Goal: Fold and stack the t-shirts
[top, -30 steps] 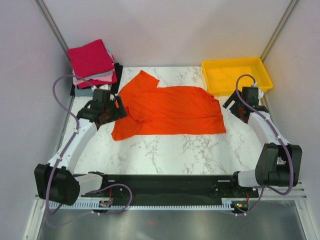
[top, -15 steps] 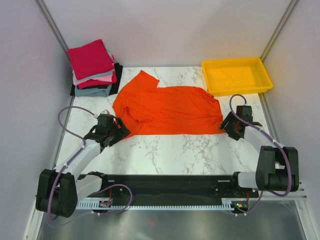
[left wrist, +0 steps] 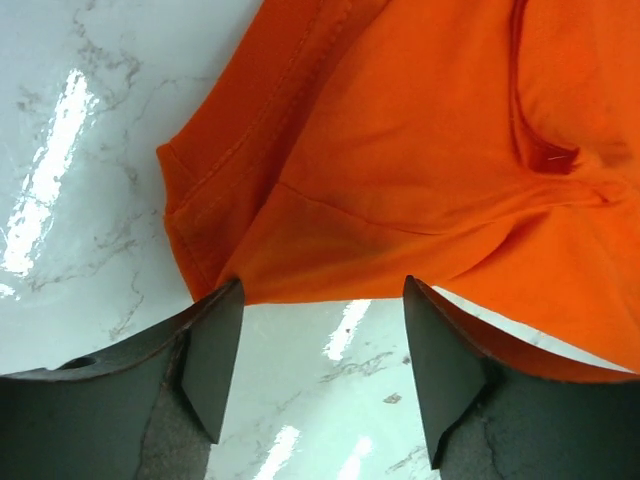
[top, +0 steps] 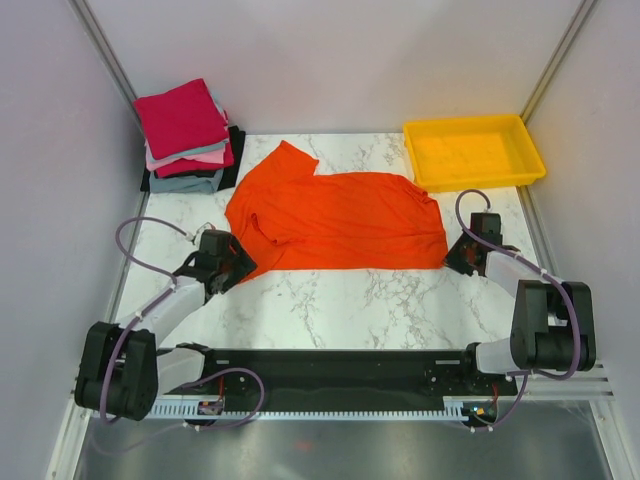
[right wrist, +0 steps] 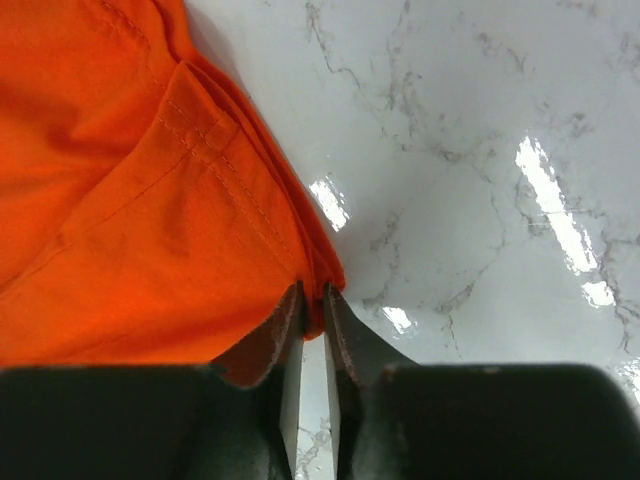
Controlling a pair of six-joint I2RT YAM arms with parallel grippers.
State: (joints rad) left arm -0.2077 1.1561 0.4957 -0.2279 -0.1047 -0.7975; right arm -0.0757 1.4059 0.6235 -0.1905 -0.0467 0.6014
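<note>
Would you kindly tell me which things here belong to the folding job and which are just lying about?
Job: orange shirt; folded stack; left tool, open at the shirt's edge; right tool, shut on its corner.
Lying about: yellow tray.

no readable text, labels or numbers

Top view: the crimson shirt point(top: 182, 115) covers most of the stack, and the shirts beneath point(top: 190, 172) show edges only. Both end-effector gaps are too small to read there.
Left wrist: the orange shirt point(left wrist: 420, 130) is cut off at the top and right, and its hem passes behind one finger point(left wrist: 445, 370) of the left end effector point(left wrist: 320, 300).
Right wrist: the hem corner vanishes inside the right end effector point(right wrist: 312, 300), pinched tight.
</note>
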